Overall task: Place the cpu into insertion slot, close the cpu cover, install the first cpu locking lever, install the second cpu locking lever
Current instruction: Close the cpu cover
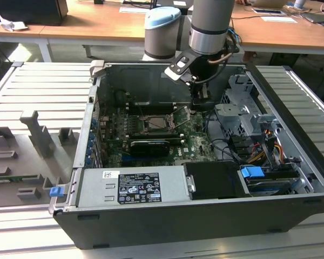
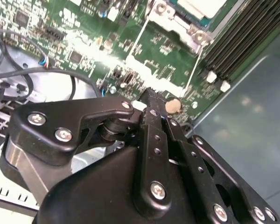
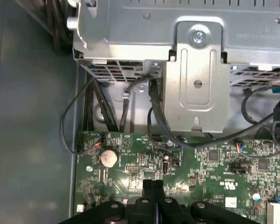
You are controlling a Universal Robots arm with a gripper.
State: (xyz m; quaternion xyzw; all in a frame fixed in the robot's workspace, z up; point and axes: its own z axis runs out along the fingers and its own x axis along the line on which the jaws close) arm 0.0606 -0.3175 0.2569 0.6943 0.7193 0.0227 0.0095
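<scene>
1 gripper [image 3: 152,183], fingers pressed together (holding nothing), hovers over the motherboard [image 3: 200,158] near the cpu [image 2: 203,5].

Wooden desks [image 1: 97,27] stand behind the ribbed grey work table [image 1: 32,91].

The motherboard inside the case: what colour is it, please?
The motherboard is green, clearest in the first wrist view.

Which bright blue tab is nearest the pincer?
The bigger blue tab inside the case, on the exterior view's right; the small blue clip hangs at the case's opposite corner.
</scene>
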